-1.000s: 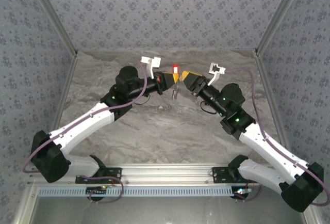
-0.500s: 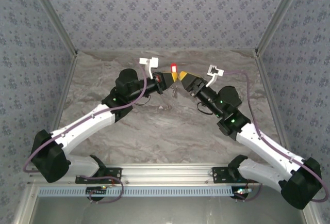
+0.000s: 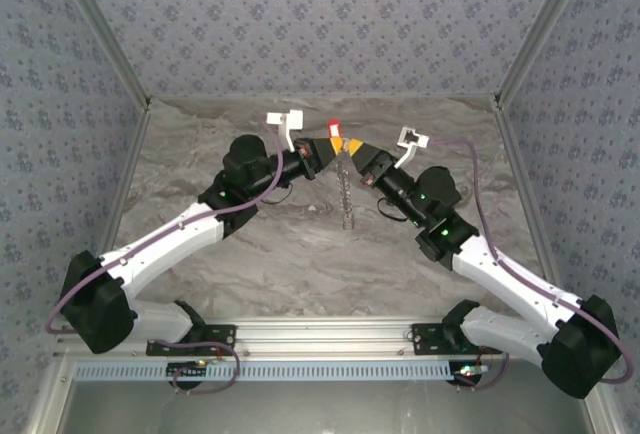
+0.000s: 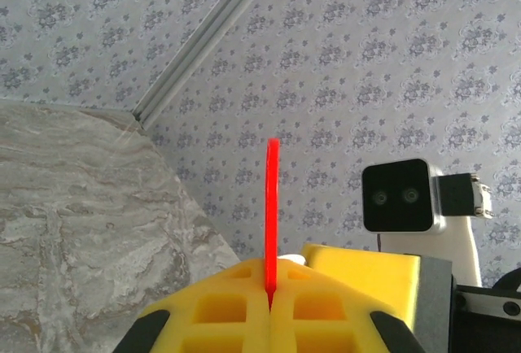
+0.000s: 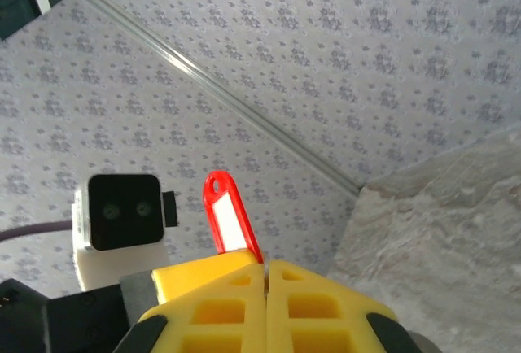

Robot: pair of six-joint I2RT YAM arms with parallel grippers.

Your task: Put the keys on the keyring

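High over the back middle of the table, both grippers are nearly tip to tip. My left gripper [image 3: 333,145] [image 4: 271,289] is shut on the key's flat red head [image 3: 335,129] [image 4: 272,207], which sticks straight up out of its yellow fingers. From the right wrist, the red head [image 5: 229,221] shows a white label and a small hole. My right gripper [image 3: 353,147] [image 5: 265,276] is shut, its fingers just short of the left one's. A thin silver strand of the keyring [image 3: 347,194] dangles below the two tips. What sits inside the right jaws is hidden.
The marble table [image 3: 300,254] lies well below both grippers. Patterned walls with aluminium corner posts [image 4: 203,36] close in the back and sides. The right wrist's camera housing [image 4: 396,196] sits close beside my left fingers, and the left wrist's camera housing [image 5: 124,211] close beside my right.
Both grippers have moved slightly to the left and the right one has closed. The silver strand now hangs much lower beneath them than before.
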